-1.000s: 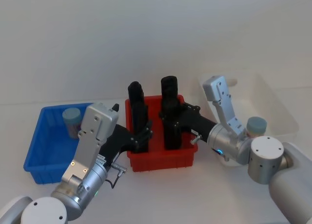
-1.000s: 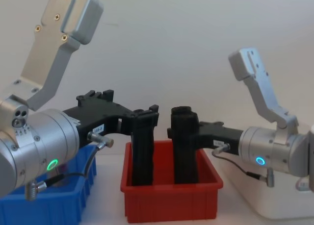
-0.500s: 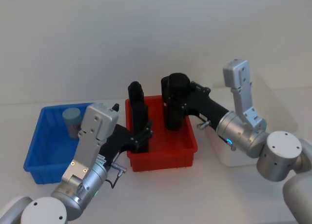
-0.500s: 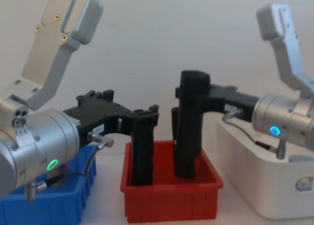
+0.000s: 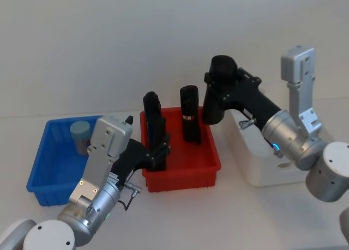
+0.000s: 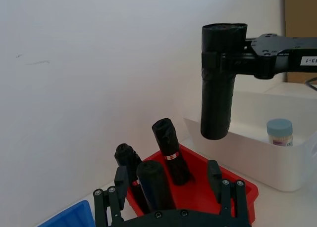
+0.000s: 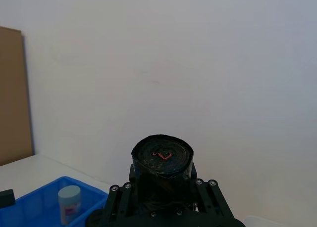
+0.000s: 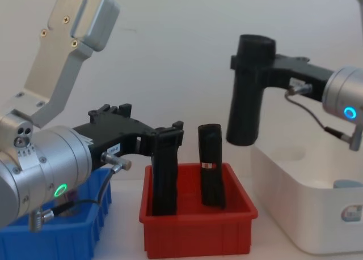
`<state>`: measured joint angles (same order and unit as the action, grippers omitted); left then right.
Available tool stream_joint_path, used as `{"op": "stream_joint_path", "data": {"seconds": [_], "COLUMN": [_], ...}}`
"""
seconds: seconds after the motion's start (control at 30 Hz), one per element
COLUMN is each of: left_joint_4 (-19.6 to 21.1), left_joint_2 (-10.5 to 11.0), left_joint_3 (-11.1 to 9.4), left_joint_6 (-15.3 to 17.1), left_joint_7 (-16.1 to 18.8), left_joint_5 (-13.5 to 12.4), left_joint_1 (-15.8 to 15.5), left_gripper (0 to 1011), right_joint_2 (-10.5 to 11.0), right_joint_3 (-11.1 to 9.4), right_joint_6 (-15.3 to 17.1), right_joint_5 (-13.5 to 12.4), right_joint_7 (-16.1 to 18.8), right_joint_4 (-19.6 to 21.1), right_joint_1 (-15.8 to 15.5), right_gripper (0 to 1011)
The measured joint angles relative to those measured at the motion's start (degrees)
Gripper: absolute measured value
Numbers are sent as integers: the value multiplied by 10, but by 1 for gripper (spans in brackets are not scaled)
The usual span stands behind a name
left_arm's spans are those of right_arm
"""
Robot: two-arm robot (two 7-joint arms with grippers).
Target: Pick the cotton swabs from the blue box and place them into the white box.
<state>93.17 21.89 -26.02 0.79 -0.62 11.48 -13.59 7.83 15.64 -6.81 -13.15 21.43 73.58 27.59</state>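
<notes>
the left gripper [image 5: 159, 152] is open at a black roll [image 5: 152, 125] standing in the red bin [image 5: 182, 171]. beyond it, the right gripper [image 5: 221, 92] clamps another black roll [image 8: 248, 90] in the air, between the red bin and the white box [image 8: 300, 214]. one cotton swab tub [image 5: 80, 134] sits in the blue box [image 5: 46, 171], another [image 6: 280, 132] in the white box.

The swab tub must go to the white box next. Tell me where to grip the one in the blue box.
Grip the cotton swab tub around its round side wall just under the pale lid, coming straight down from above: it stands upright in the blue box, whose walls block a sideways approach.
</notes>
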Motion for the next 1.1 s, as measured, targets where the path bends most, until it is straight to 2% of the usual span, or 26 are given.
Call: {"op": "stream_joint_path", "data": {"seconds": [0.27,0.5,0.73,1.1], "left_joint_4": [0,0,0,0], "left_joint_2": [0,0,0,0], "left_joint_3": [0,0,0,0], "left_joint_6": [0,0,0,0], "left_joint_7": [0,0,0,0], "left_joint_5": [0,0,0,0], "left_joint_1": [0,0,0,0], "left_gripper": [1004,1004,1004,1004], "right_joint_2": [17,32,45,52], "right_joint_3": [-13,-26,-39,-44], "right_joint_6": [31,61,93,116], "right_joint_5": [7,11,13,16], "right_joint_7": [-55,-99,-131,-140], "right_joint_4": [51,76,83,69], "right_joint_1": [-22,-37,-49,-55], "right_gripper": [517,517,517,517]}}
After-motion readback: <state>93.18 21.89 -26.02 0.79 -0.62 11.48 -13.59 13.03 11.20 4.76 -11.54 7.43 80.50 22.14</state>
